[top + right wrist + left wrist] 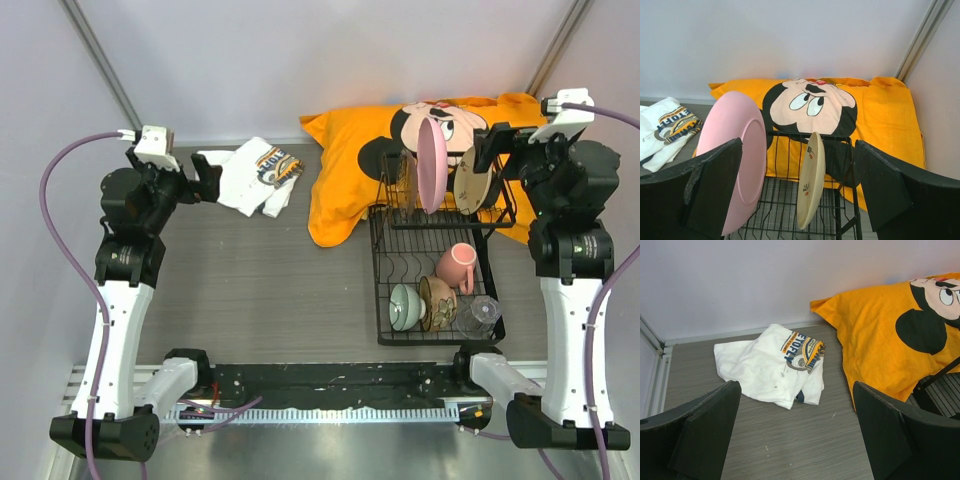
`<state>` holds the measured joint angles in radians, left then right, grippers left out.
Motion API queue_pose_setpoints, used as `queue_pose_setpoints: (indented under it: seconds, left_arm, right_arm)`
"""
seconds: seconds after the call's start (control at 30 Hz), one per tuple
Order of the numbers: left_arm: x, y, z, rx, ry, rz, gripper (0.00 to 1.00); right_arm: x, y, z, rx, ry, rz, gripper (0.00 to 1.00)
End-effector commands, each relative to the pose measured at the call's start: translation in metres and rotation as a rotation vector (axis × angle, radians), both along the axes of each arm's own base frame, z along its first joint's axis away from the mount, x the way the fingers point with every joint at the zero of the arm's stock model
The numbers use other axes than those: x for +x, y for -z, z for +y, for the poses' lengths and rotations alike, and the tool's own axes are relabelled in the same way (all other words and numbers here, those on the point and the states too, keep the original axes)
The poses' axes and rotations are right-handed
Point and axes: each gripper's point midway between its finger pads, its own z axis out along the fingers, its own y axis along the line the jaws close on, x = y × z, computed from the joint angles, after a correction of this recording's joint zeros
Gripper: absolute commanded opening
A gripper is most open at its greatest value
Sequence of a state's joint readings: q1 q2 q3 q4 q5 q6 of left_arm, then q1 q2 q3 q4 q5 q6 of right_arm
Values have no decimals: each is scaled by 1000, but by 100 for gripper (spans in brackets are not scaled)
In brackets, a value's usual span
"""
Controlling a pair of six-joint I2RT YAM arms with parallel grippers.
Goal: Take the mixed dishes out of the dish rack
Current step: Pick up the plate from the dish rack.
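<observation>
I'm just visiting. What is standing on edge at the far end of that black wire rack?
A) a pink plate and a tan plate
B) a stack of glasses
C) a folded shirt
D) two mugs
A: a round pink plate and a tan speckled plate stand on edge side by side at the far end of the black wire dish rack. The pink handled mug sits lower, in the near part.

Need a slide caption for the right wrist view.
Open right pincer faces an upright pink plate and tan plate standing in the black dish rack, orange cartoon cloth behind.
</observation>
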<state>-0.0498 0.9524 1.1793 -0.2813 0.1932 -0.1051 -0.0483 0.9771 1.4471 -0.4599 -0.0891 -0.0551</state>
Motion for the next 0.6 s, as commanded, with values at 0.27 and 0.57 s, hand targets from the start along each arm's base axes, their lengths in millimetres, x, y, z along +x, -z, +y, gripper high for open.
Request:
queue_pose_setpoints:
  seconds: [0.27, 0.57]
  left_arm:
    - [0, 11, 11, 40, -52, 16, 100]
    - [0, 17, 13, 44, -57, 32, 100]
  right_arm:
    - [-7, -38, 36, 55, -130, 63, 91]
    - [-12, -17, 64, 18, -222, 201, 91]
